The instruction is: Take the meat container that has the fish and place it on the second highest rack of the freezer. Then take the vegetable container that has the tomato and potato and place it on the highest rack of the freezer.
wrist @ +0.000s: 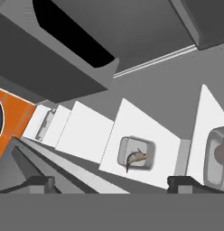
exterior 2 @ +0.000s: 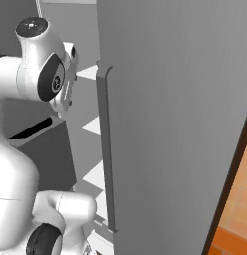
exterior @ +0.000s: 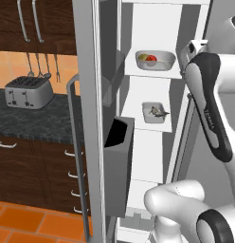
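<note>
Left base view: I log an open freezer (exterior: 152, 142) with white racks stacked one above another. On an upper rack sits the vegetable container (exterior: 155, 60), a pale tray holding a red tomato and a yellowish piece beside it. One rack lower sits the meat container (exterior: 154, 112) with the fish lying inside. The freezer door (exterior: 88, 118) stands open toward me, with dark grey bins on its inner face. The white arm (exterior: 209, 114) rises at the right, near the racks. To the left, a toaster (exterior: 28, 91) stands on the dark counter (exterior: 39, 121), with utensils hanging above it and drawers below.

Right base view: I log the arm's upper joint at the left and a broad grey door panel (exterior 2: 175, 124) with its long handle.

Hand view: I log the pincer (wrist: 110, 184) with its two tips set wide apart, nothing between them. The meat container (wrist: 137, 154) with the fish rests on a white rack beyond the tips. The vegetable container (wrist: 217, 158) shows at the right edge, one rack over.
</note>
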Tool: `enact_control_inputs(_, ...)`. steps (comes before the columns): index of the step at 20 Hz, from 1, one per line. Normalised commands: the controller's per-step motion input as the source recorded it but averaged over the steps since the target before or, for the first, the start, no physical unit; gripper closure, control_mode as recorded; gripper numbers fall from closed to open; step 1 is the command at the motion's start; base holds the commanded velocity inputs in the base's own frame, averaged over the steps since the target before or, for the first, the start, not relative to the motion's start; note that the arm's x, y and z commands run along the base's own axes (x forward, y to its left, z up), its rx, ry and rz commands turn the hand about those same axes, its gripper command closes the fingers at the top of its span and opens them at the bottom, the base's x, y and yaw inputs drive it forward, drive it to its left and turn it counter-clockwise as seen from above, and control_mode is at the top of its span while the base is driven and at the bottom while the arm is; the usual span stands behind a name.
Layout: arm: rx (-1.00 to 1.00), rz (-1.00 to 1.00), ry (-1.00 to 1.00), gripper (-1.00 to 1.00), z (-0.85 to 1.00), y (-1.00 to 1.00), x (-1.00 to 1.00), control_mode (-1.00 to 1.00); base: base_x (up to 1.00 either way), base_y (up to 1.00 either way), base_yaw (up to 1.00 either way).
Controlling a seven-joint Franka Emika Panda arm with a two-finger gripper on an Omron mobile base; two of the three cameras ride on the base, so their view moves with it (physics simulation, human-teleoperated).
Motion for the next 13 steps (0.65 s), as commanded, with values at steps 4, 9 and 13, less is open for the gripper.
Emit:
enact_control_inputs(4,-0.01,-0.04,0.01,-1.00,-0.28,-0.10,-1.00,-1.00,0.00,0.00,0.00)
enact_control_inputs(9,-0.08,-0.05,-0.03,-1.00,-0.73,0.00,-0.81,-1.00,0.00,0.00,0.00)
enact_control_inputs(13,-0.02,-0.01,0.00,-1.00,-0.37,0.00,-0.45,-1.00,0.00,0.00,0.00)
